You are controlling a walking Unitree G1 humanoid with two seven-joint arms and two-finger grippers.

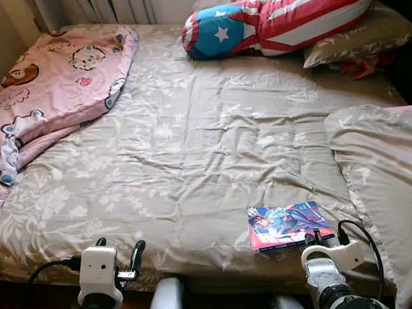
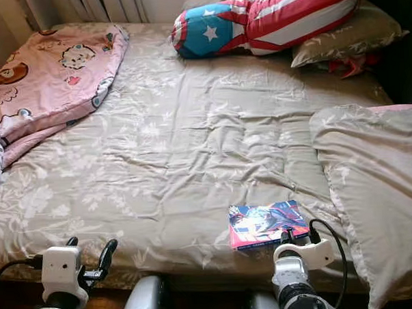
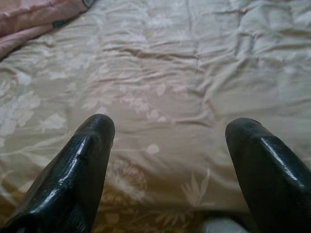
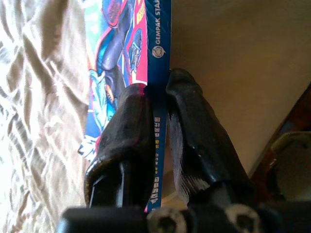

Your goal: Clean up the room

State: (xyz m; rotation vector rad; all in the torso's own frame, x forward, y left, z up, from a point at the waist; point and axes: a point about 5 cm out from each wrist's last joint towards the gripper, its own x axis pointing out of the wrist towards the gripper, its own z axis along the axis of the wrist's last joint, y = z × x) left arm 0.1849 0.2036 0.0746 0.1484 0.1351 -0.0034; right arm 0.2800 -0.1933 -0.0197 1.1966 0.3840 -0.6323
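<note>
Bed (image 1: 192, 148), "GEMPAK STAR" comic book (image 4: 121, 63)

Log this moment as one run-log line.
right end effector: shut on colourful comic book at bed's near edge | left end effector: open, over beige floral bedspread

Daylit bed (image 1: 192, 148) under a beige floral cover, radiator (image 1: 111, 7) behind its head.

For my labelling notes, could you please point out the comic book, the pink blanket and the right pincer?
comic book (image 1: 289, 226), left eye view, middle of its cover.
pink blanket (image 1: 49, 82), left eye view, middle of its printed top.
right pincer (image 4: 164, 97), right wrist view, between fingertips at the book's spine.
</note>
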